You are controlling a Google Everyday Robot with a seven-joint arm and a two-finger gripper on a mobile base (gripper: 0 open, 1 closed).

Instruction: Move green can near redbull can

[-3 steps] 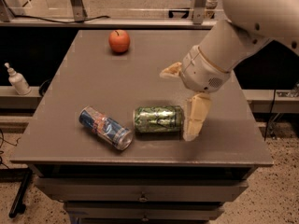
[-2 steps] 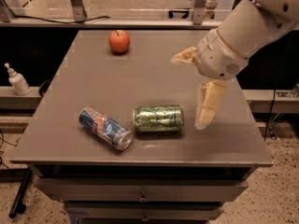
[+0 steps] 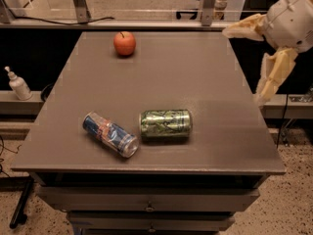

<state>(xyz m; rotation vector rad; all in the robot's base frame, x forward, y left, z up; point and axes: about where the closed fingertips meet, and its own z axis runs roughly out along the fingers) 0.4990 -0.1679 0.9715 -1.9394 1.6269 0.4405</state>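
The gripper (image 3: pixel 242 66) hangs over the desk's (image 3: pixel 195 72) right edge near the back right corner, jaws spread wide, holding nothing. The green can (image 3: pixel 165 125) lies on its side near the middle of the front edge. The redbull can (image 3: pixel 110 134) lies just beside it toward the front left corner, and an apple (image 3: pixel 124 43) sits by the back edge.

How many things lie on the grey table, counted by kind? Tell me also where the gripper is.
Cans: 2 (green can and redbull can, both lying on their sides)
Apples: 1 (red apple, near the far edge)
Total: 3
The gripper is up beside the right edge of the table, fingers open, holding nothing.
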